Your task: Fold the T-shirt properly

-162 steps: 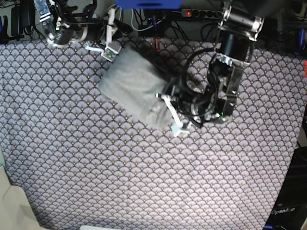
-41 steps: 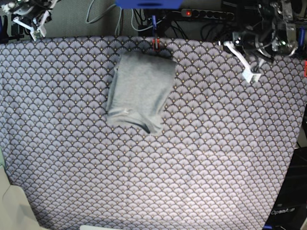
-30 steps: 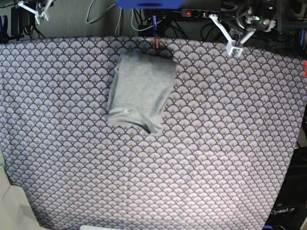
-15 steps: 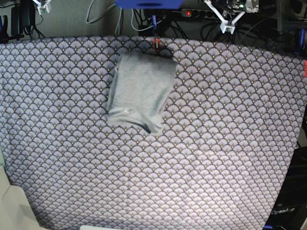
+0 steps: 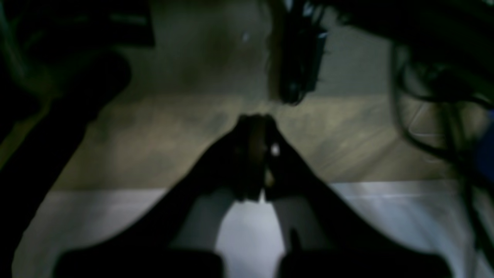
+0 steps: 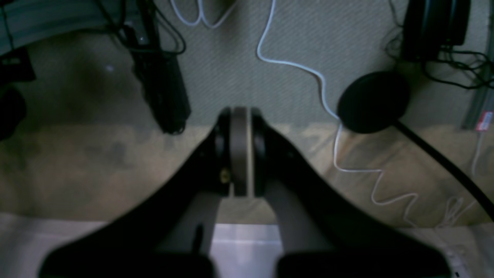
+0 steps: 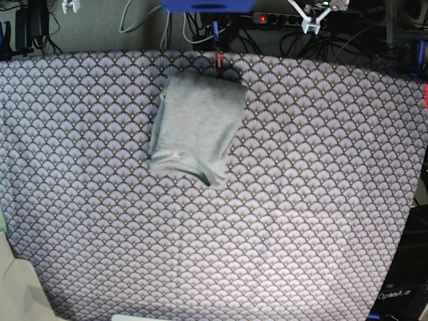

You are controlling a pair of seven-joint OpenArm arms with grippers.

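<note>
T-shirt (image 7: 196,127) lies folded at twelve o'clock; its loose six o'clock hem could unroll. Both pincers clenched, empty.

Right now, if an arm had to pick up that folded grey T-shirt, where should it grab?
Probably the near short edge of the T-shirt, coming from the cloth's open front side. The layers bunch and lift slightly there, giving something to pinch; elsewhere it lies flat.

A purple-grey fan-scale cloth (image 7: 281,221) covers the table; cables (image 7: 200,30) behind.
</note>
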